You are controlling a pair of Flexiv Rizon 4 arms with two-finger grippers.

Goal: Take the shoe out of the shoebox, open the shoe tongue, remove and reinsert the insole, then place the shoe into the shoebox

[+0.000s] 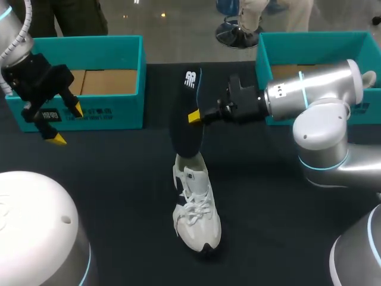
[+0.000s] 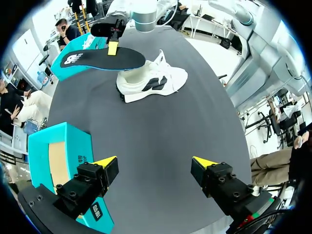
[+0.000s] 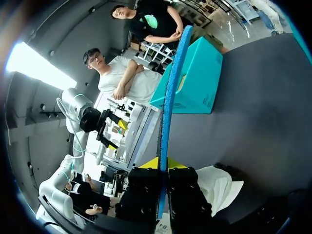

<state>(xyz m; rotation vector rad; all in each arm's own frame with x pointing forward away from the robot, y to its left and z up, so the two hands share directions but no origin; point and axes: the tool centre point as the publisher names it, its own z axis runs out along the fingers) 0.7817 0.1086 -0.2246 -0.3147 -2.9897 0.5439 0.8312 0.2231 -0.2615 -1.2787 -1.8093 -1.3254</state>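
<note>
Now, brown cardboard [image 1: 110,82] inside left shoebox [image 1: 89,53]

Head camera above, looking down, wrist cameras low over the table [image 1: 119,196], all sharing the shoe [image 1: 195,205]

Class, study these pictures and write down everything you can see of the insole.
The insole is a long, flat, foam-like piece. Its top face is dark with a white logo near one end, and its edge is blue. The right end effector is shut on its middle and holds it lifted and tilted, with its lower end at the opening of the white shoe. It is unclear whether the insole touches the shoe.
</note>
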